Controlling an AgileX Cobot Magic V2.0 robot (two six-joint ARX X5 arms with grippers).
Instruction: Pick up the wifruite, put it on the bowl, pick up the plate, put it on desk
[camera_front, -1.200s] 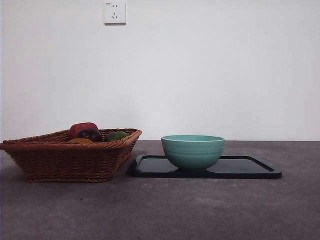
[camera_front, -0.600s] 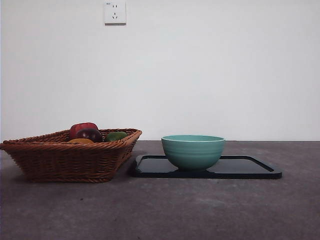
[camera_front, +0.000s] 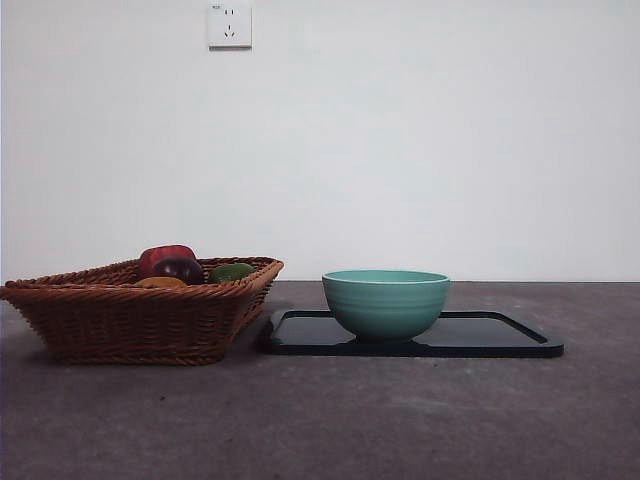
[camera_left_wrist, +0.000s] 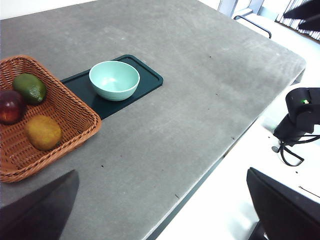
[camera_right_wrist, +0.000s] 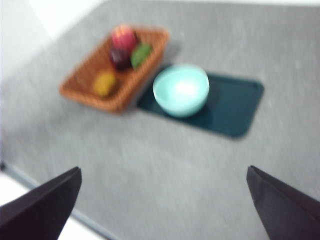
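The wifruite (camera_left_wrist: 43, 132) is a round orange fruit lying in the brown wicker basket (camera_left_wrist: 75, 107); only its top (camera_front: 160, 282) shows over the rim in the front view. The mint-green ribbed bowl (camera_front: 386, 303) stands empty on the plate (camera_front: 500, 335), a dark rectangular tray right of the basket. My left gripper (camera_left_wrist: 161, 172) hangs open high above the desk (camera_left_wrist: 165, 135), well away from the fruit. My right gripper (camera_right_wrist: 164, 169) is open too, high over the desk, its view blurred, with the bowl (camera_right_wrist: 181, 90) and the wifruite (camera_right_wrist: 105, 83) far below. Neither gripper shows in the front view.
The basket (camera_front: 140, 320) also holds a dark red-purple fruit (camera_left_wrist: 10, 106), a green fruit (camera_left_wrist: 30, 87) and a red one (camera_front: 165, 255). The desk's edge (camera_left_wrist: 220, 155) runs near the left arm, with a black device (camera_left_wrist: 300, 115) beyond it. A wall socket (camera_front: 229, 24) is behind.
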